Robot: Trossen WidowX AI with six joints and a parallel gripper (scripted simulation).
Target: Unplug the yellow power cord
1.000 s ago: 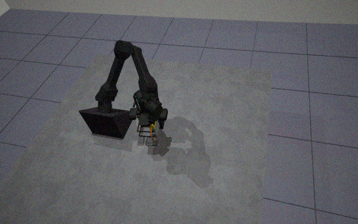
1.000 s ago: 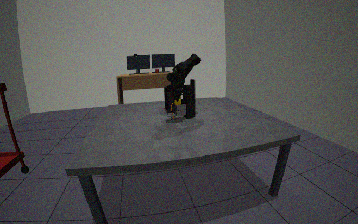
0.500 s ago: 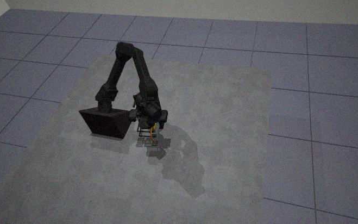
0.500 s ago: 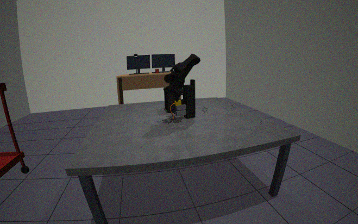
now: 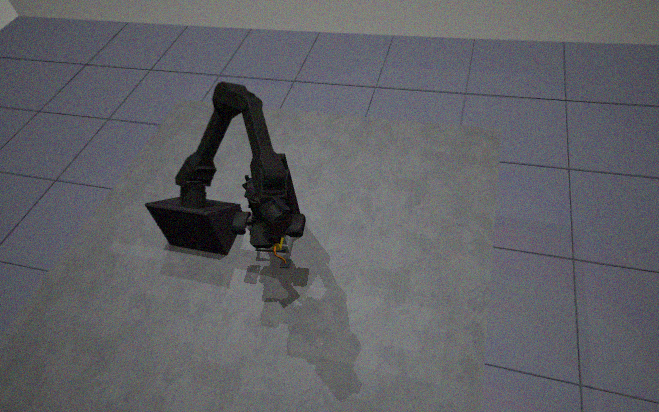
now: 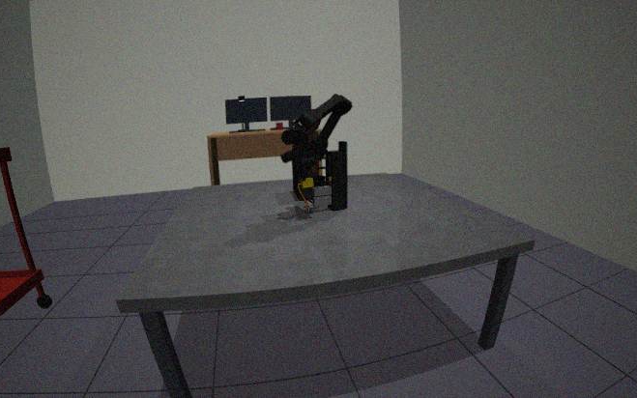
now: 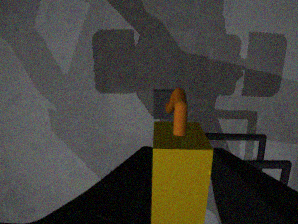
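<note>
Closed fairly narrow at the pincer [image 5: 275, 244] [image 6: 310, 184] [image 7: 181, 157], with the yellow plug [image 5: 281, 242] [image 6: 306, 183] [image 7: 181, 185] gripped between the black fingers. Raised above the surface [image 5: 398, 230] [image 6: 360, 246] [image 7: 30, 150] to judge by the exterior view, and trailing an orange-coloured cord [image 5: 277, 253] [image 6: 302, 195] [image 7: 180, 117] from one end, bending downward beside the plug. Dark bars [image 7: 262, 145] to be seen lower down, toward the right of the wrist view; impossible to say from here what for. Bent high over all this, the black arm [image 5: 260, 127] [image 6: 328, 108], hiding much of the spot from above. Not possible to pick out the power strip with any certainty, nor to see the plug's contact end, so no confirming a full separation from the socket. Grasp done, then; pulling out perhaps done too, judging by the raised plug, but unproven. Plainly left: letting go, and drawing back from plug, cord and strip alike. Best to make sure of a clean separation first, then open wide and back off without snagging the cord
</note>
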